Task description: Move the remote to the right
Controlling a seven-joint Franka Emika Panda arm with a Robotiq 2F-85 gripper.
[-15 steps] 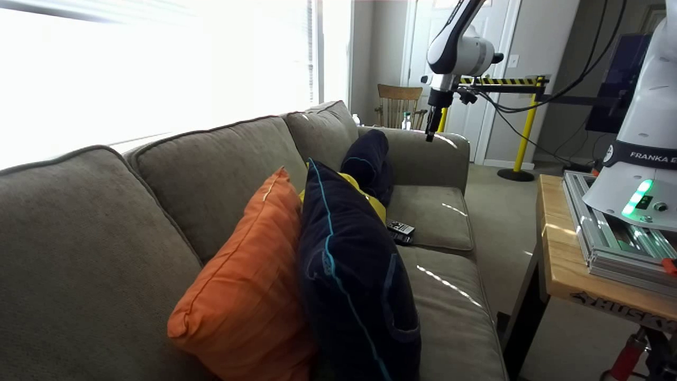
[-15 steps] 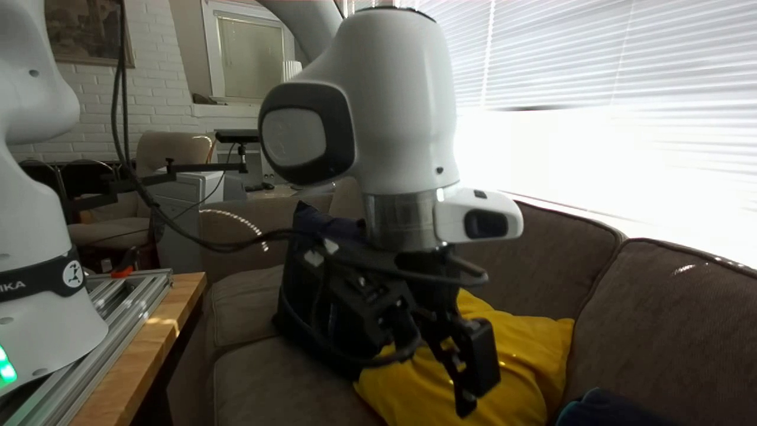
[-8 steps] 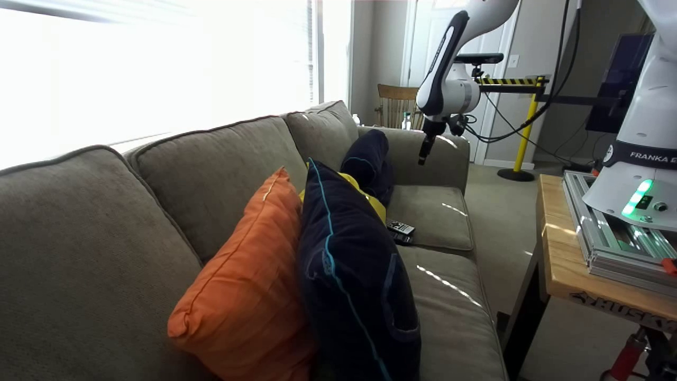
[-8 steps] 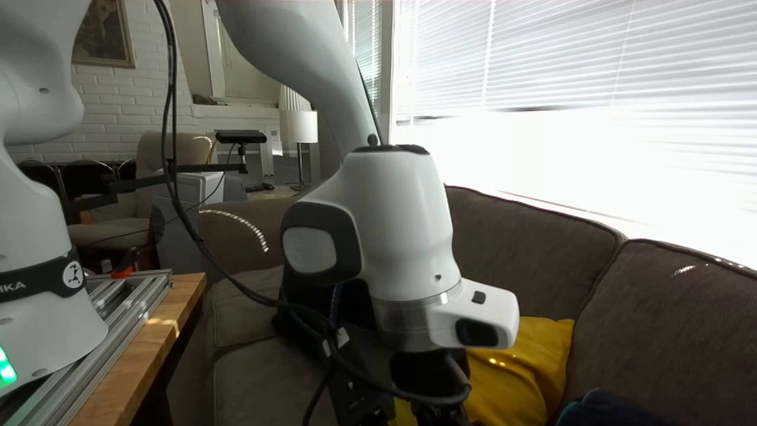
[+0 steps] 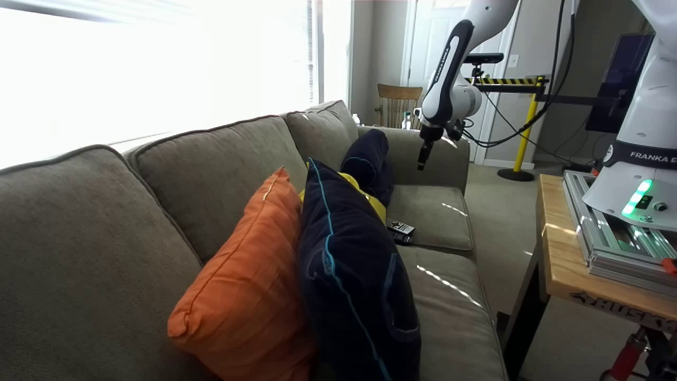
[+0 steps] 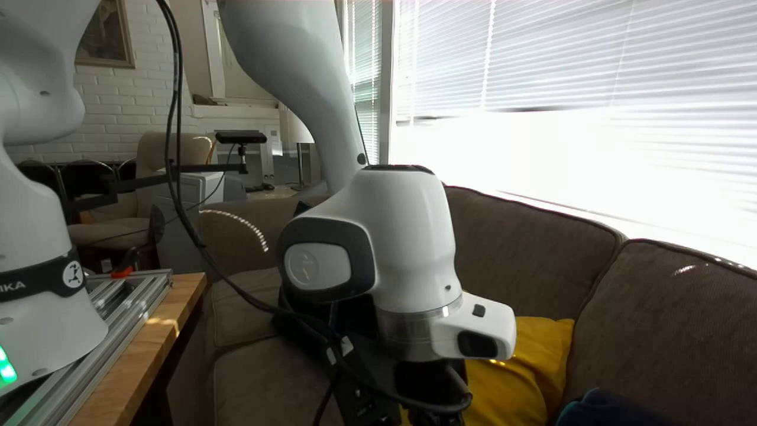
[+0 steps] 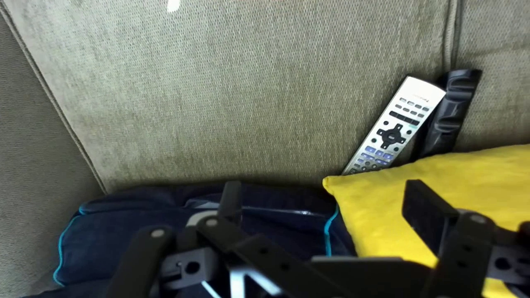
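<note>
The black remote (image 7: pixel 449 111) lies on the sofa seat in the wrist view, partly under a silver remote (image 7: pixel 393 128). The yellow cushion hides the lower ends of both. In an exterior view the black remote (image 5: pixel 402 239) and silver remote (image 5: pixel 400 227) lie on the seat beside the navy cushion. My gripper (image 7: pixel 325 203) is open and empty, its fingers wide apart over the navy and yellow cushions. In an exterior view my gripper (image 5: pixel 421 164) hangs above the seat, apart from the remotes. In an exterior view the arm hides the remotes.
A yellow cushion (image 7: pixel 468 178) presses against the remotes. Navy cushions (image 5: pixel 359 264) and an orange cushion (image 5: pixel 248 286) stand on the sofa. The sofa back (image 5: pixel 217 164) and armrest (image 5: pixel 436 159) border the seat. A wooden table (image 5: pixel 560 254) carries the robot base.
My gripper has come down towards the seat, mostly in the first half second, and has shifted slightly left in an exterior view. The remotes and cushions have not moved.
</note>
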